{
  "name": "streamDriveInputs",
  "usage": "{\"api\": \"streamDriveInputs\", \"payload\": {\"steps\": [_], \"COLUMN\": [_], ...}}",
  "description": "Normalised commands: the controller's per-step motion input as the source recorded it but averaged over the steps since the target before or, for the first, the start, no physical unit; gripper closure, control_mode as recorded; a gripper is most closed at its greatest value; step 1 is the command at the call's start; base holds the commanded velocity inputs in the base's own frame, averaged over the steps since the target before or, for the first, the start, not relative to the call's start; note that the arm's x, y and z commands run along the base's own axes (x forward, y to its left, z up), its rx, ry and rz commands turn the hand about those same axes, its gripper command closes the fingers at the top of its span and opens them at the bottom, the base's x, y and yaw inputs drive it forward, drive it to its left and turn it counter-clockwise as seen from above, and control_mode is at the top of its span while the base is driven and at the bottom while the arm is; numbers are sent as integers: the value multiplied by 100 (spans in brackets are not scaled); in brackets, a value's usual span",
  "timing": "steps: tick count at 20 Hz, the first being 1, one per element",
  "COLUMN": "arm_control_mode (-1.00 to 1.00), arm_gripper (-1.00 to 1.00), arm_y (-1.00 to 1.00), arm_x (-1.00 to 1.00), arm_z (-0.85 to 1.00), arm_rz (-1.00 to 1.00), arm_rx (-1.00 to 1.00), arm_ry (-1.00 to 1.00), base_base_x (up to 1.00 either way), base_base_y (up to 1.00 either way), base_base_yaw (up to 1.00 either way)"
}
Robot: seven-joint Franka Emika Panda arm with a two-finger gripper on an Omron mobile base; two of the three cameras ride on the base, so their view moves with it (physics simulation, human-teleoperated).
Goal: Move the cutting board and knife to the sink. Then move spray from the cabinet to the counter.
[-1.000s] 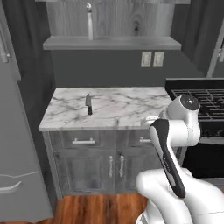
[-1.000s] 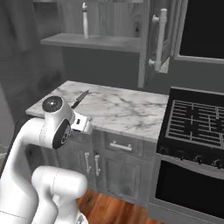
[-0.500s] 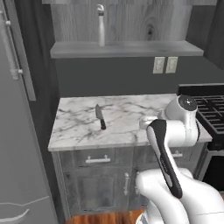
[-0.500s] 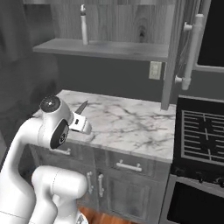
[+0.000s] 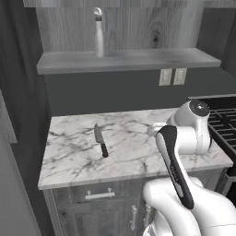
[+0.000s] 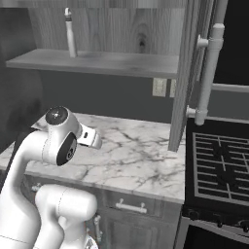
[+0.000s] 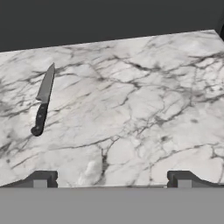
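Since a second ago both base views have shifted as a whole and the white marble counter with grey veins (image 5: pixel 138 152) now looks closer, so it is the base that has driven, not the things. The small kitchen knife with a grey steel blade and black handle (image 5: pixel 100 140) lies flat on the counter's left part, alone, blade pointing toward the back wall. The gripper (image 7: pixel 111 178) hangs above the counter with its fingertips spread wide and nothing between them, well to the right of the knife (image 7: pixel 43 102). The slim pale grey-white spray bottle (image 5: pixel 98 38) stands upright on the open grey shelf of the wood-grain cabinet (image 5: pixel 129 60). I judge the knife pickup is in hand; next the gripper must move over the handle, line up across it and lower.
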Motion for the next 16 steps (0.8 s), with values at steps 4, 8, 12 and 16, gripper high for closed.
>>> {"api": "streamDriveInputs", "payload": {"steps": [4,8,12,16], "arm_control_mode": [100,100,100,100], "arm_gripper": [-100,-100,-100,-100], "arm_y": [0,0,0,0], "arm_x": [0,0,0,0], "arm_z": [0,0,0,0], "arm_rz": [0,0,0,0], "arm_rx": [0,0,0,0], "arm_ry": [0,0,0,0], "base_base_x": [96,26,0,0], "base_base_y": [0,0,0,0], "base_base_yaw": [-9,-3,0,0]}}
